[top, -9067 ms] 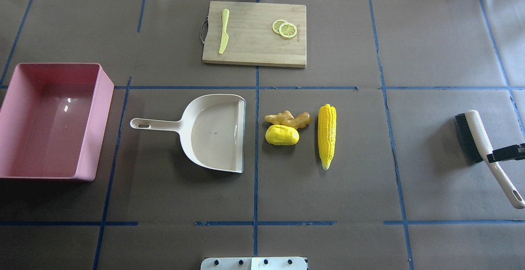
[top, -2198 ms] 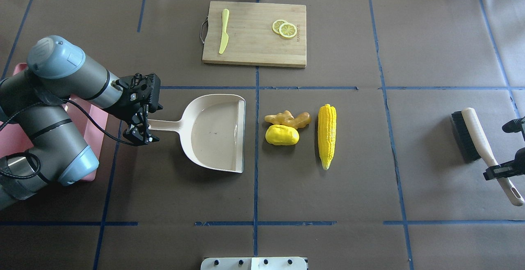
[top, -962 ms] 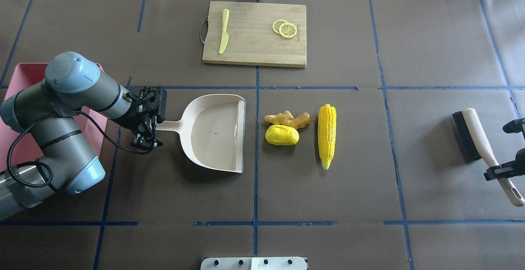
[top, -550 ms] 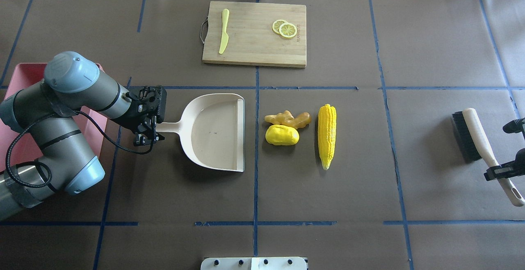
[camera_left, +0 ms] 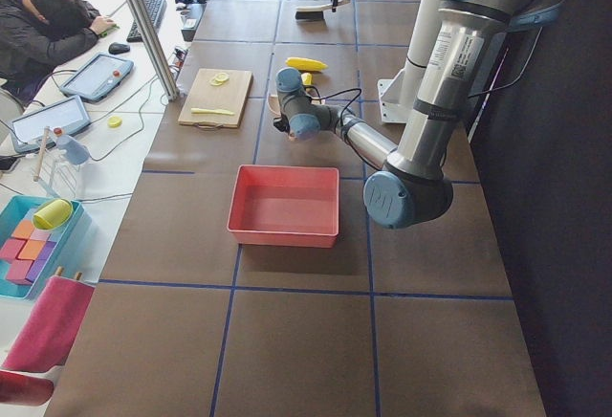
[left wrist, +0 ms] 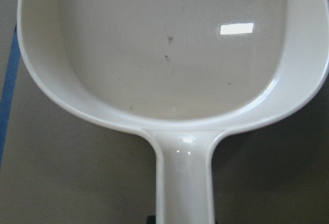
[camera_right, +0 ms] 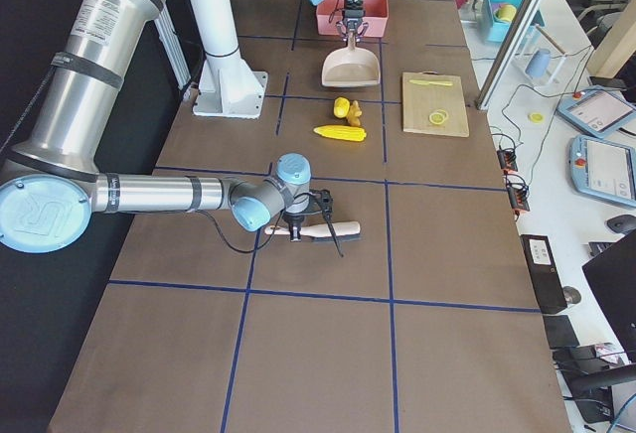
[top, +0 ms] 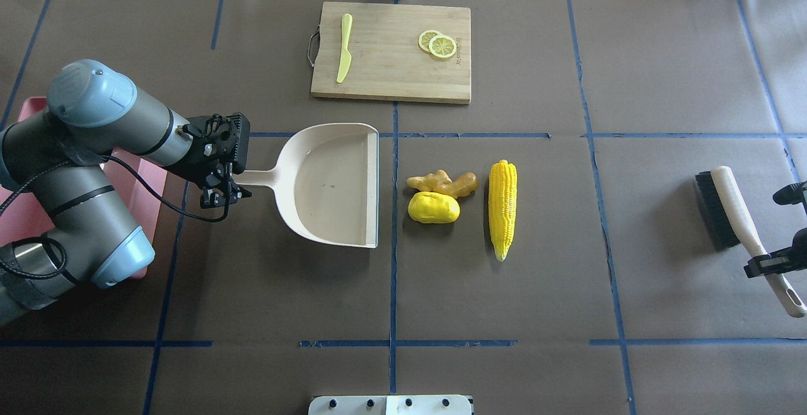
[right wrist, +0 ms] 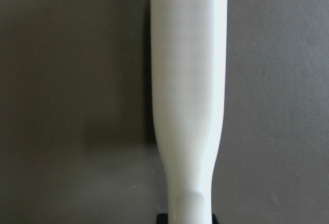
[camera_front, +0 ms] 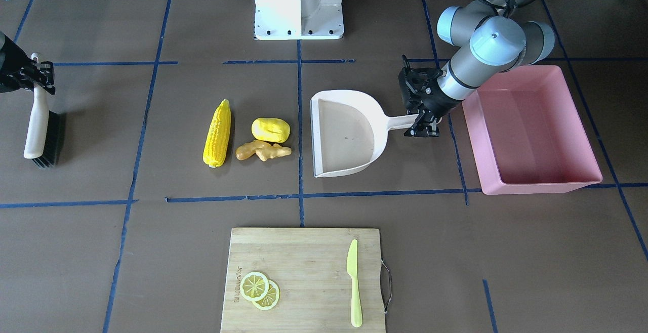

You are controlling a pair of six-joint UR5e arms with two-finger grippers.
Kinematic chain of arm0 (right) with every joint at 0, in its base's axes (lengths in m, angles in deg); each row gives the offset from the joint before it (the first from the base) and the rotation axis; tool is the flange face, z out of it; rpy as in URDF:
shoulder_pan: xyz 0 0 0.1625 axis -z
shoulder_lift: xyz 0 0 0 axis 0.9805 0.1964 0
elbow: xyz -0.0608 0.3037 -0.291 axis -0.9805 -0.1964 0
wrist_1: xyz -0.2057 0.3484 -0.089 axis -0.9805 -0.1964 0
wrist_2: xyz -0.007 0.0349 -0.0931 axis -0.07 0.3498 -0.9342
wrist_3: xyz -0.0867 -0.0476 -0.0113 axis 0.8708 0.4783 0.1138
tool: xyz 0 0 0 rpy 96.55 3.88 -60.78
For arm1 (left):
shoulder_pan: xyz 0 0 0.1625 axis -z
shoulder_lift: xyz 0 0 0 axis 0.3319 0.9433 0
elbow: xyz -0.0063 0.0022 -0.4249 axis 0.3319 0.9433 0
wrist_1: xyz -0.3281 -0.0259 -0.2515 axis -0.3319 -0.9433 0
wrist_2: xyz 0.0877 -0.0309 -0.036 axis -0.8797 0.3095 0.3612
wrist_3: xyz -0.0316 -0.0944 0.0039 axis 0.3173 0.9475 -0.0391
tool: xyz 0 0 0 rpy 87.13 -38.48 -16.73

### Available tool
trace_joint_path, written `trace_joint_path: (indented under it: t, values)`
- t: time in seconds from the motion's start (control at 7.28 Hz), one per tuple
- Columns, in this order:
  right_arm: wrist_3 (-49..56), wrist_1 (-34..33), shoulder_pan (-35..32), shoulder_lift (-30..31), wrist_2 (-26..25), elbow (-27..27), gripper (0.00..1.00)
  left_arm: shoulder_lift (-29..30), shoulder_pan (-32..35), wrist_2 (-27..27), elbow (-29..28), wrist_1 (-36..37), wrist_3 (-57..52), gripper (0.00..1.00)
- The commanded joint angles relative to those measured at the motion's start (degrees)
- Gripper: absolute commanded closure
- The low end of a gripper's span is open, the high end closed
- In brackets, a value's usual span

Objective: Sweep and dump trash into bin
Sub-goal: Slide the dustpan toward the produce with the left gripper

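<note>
Positioning the dustpan for the sweep: the left claw point(top: 228, 180) is clenched on the handle of the cream dustpan point(top: 328, 188), whose straight open lip faces the trash and lies just beside it without touching. The trash lies on the surface between dustpan and brush point(top: 734, 213). The yellow lump point(top: 433, 207) and the ginger root point(top: 441, 183) touch each other nearest the lip, and the corn cob point(top: 502, 207) lies just beyond them, parallel to the lip. The right claw point(top: 766, 262) grasps the brush by its handle, the bristle head well apart from the cob at the robot's right. The pink bin point(camera_front: 539, 187) stands empty at the robot's left, beyond the dustpan's handle. No piece is yet in the pan, so the task appears to be at its opening step. The next move calls for the right arm to bring the bristles to the far side of the cob and draw them toward the lip. Meanwhile the left claw must lower that lip flat onto the surface, since a raised lip would likely let the rounded pieces slip beneath.
</note>
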Motion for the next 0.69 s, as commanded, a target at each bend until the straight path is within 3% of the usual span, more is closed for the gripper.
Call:
trace_joint_path:
  t: [0.0,0.41,0.55]
  values:
    - [-0.1,0.0,0.0,0.0,0.0,0.0,1.00,0.4,1.2,-2.6,0.7,0.8,-2.8,1.00]
    - [0.0,0.0,-0.1,0.2,0.0,0.0,1.00,3.2,0.7,-2.5,1.1,11.2,2.4,1.00]
    - [-0.1,0.0,-0.1,0.2,0.0,0.1,1.00,3.1,0.6,-2.5,1.3,11.4,2.4,1.00]
